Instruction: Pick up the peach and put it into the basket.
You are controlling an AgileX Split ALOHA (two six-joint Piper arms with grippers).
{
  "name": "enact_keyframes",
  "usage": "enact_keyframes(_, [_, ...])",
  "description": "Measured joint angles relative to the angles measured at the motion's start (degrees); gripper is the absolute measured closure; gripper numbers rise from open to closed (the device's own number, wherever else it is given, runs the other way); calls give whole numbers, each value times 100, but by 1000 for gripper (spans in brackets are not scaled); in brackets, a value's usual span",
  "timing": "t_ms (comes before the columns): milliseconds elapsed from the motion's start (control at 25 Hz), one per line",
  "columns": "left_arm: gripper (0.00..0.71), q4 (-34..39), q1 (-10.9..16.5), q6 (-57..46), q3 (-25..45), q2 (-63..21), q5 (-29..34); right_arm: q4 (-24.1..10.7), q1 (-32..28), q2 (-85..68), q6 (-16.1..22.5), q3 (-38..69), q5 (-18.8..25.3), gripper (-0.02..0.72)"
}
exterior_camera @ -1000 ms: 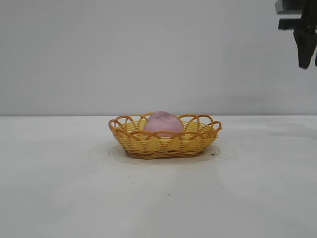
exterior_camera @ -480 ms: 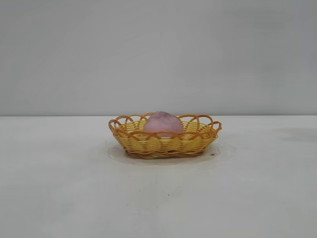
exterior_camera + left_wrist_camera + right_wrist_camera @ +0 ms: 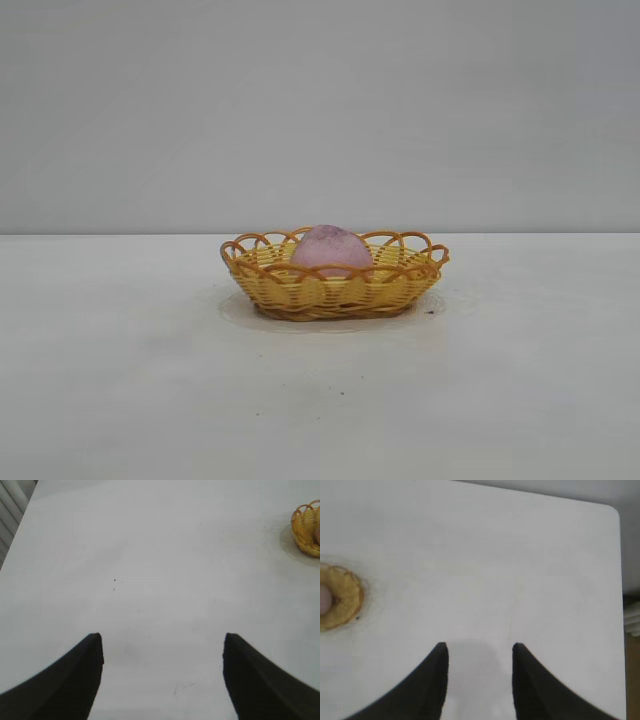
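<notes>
The dusty pink peach [image 3: 331, 249] rests inside the yellow wicker basket [image 3: 300, 292] at the middle of the white table. Neither arm shows in the exterior view. In the left wrist view my left gripper [image 3: 162, 642] hangs open over bare table, with the basket [image 3: 306, 527] far off at that picture's edge. My right gripper [image 3: 480, 650] is open too, nothing between its fingers, high above the table; the basket [image 3: 345, 597] with a sliver of the peach [image 3: 324, 599] lies well away from it.
The white table [image 3: 120, 380] spreads wide around the basket. Its rounded corner and edge [image 3: 618, 570] show in the right wrist view, with a ribbed white object [image 3: 632, 620] beyond. Another table edge [image 3: 20, 517] shows in the left wrist view.
The right arm, seen at the exterior view's top right a second ago, has gone out of that view. Peach and basket have stayed put.
</notes>
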Motion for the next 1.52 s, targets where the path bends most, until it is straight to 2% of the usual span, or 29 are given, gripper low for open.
enact_keyframes(400, [266,0,0,0,0,0,0,0,0,-2658,212,2915,28,446])
enact_keyframes(680, [266,0,0,0,0,0,0,37,0,-4091,290,4100,14,446])
enact_keyframes(840, [266,0,0,0,0,0,0,51,0,-4756,372,4682,-169,446])
enact_keyframes(1040, [266,0,0,0,0,0,0,51,51,-5386,498,4908,-653,446])
enact_keyframes(1520, [266,0,0,0,0,0,0,30,64,-5725,564,4993,-699,446])
